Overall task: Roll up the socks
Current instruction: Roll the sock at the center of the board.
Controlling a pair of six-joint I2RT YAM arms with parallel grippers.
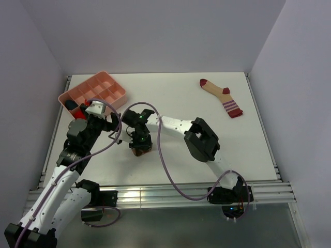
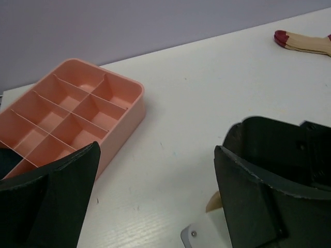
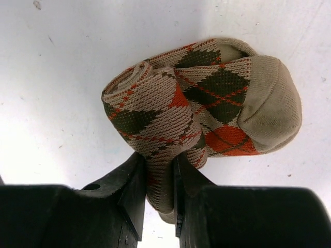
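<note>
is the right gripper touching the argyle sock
Touching. The right wrist view shows the right gripper closed on a fold of the rolled argyle sock, with the fabric squeezed between its jaws.

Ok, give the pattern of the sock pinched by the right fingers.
Tan-brown-orange argyle knit sock; clearest in right wrist view.

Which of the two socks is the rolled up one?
The argyle sock, bundled into a roll and pinched by the right gripper. The tan sock with the striped cuff lies flat and unrolled.
</note>
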